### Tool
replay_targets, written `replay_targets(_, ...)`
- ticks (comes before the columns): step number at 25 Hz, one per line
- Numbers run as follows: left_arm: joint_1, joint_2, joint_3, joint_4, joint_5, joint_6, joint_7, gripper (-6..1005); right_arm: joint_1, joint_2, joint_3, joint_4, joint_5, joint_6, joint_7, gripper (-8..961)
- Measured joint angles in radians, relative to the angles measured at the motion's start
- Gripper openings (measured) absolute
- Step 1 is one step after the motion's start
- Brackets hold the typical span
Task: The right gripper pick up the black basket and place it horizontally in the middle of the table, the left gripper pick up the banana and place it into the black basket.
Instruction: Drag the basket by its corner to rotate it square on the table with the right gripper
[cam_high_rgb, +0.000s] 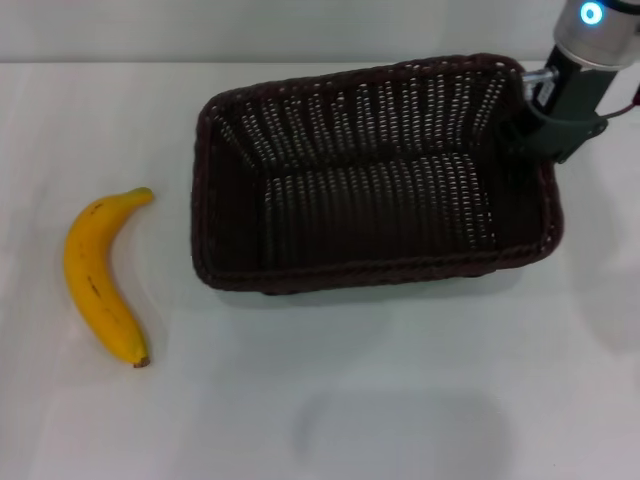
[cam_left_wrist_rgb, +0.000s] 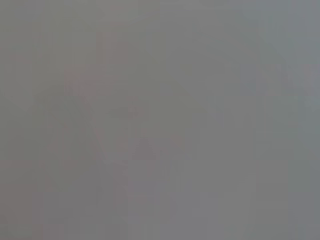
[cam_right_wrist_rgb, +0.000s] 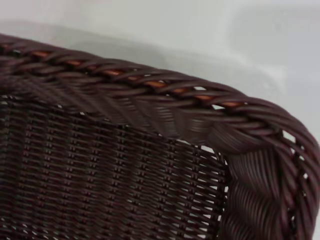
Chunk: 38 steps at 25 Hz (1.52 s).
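The basket (cam_high_rgb: 375, 175) is shown held by the right hand over the white tabletop (cam_high_rgb: 400, 400), roughly central and with its long side lying crosswise, so that its open top is presented upward for loading; it is empty, and its woven floor and slotted walls are visible throughout. The right hand (cam_high_rgb: 535, 125) is seen at the basket's far right corner, set against the thick braided rim; that corner is judged to have been chosen because the rim offers a firm edge to be held; whether the fingers are spread or pressed together on the rim cannot be told, since they are hidden behind the mount in the head view. In the right wrist view only the rim corner (cam_right_wrist_rgb: 235, 125) is seen, very close, which is consistent with the hand being at the wicker. The banana (cam_high_rgb: 100, 275) lies on the tabletop well apart from the basket, on the robot's left, within the side served by the left arm; it is untouched. The left hand is not seen in any view; its wrist view shows nothing distinguishable. The placing of the basket is judged nearly done; the banana step is not yet begun.
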Motion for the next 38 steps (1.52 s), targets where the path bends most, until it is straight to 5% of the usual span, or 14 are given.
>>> replay_targets(14,0.008,0.000,0.000,-0.004,0.000,0.002,0.000,793,-0.003,0.007,-0.024,0.056,0.019,0.003,0.041,176)
replay_targets(25,0.009,0.000,0.000,0.003,-0.001,0.031,-0.002,790,-0.120,0.010,-0.303,-0.101,0.072,-0.069,0.087,232)
replay_targets(38,-0.013,0.003,0.000,0.003,-0.002,0.051,-0.002,787,-0.178,-0.001,-0.267,-0.141,0.151,-0.059,0.073,298)
